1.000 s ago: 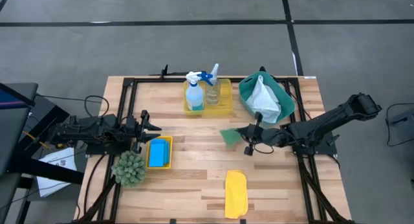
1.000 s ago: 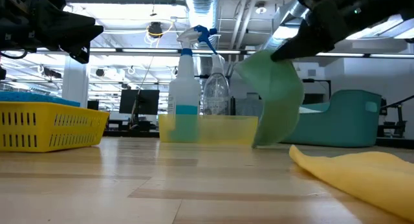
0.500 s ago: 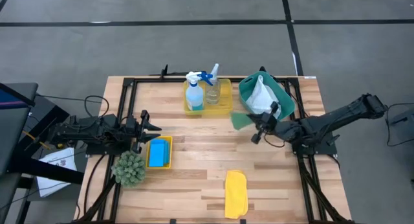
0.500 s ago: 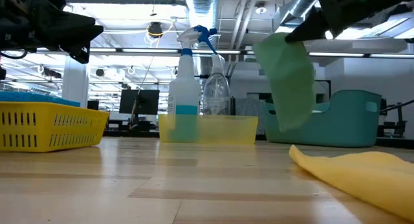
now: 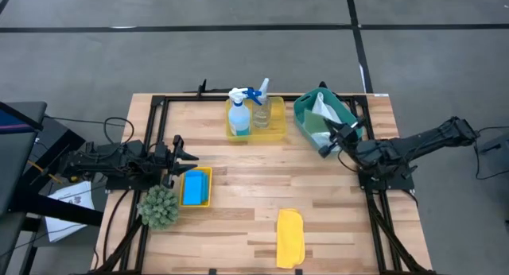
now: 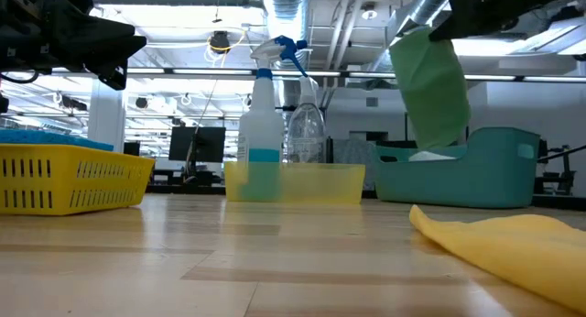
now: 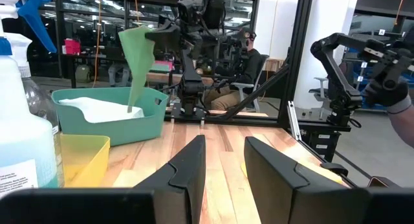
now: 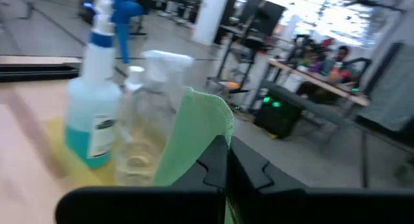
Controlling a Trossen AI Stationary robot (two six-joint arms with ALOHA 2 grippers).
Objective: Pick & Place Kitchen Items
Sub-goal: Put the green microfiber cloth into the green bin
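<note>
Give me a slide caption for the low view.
Right gripper dangles a green cloth over the teal bin.

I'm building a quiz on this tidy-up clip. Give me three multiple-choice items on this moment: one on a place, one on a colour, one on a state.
1. Where does the green cloth hang?
A. Over the teal bin
B. On the yellow cloth
C. In the sponge tray

2. What colour is the sponge in the small yellow tray?
A. Red
B. Blue
C. White

3. How is the right gripper?
A. Open over the spiky ball
B. Shut on the green cloth
C. Shut on the spray bottle

Answers:
1 A, the green cloth dangles above the teal bin.
2 B, the sponge in the small yellow tray is blue.
3 B, the right gripper pinches the cloth's top edge.
</note>
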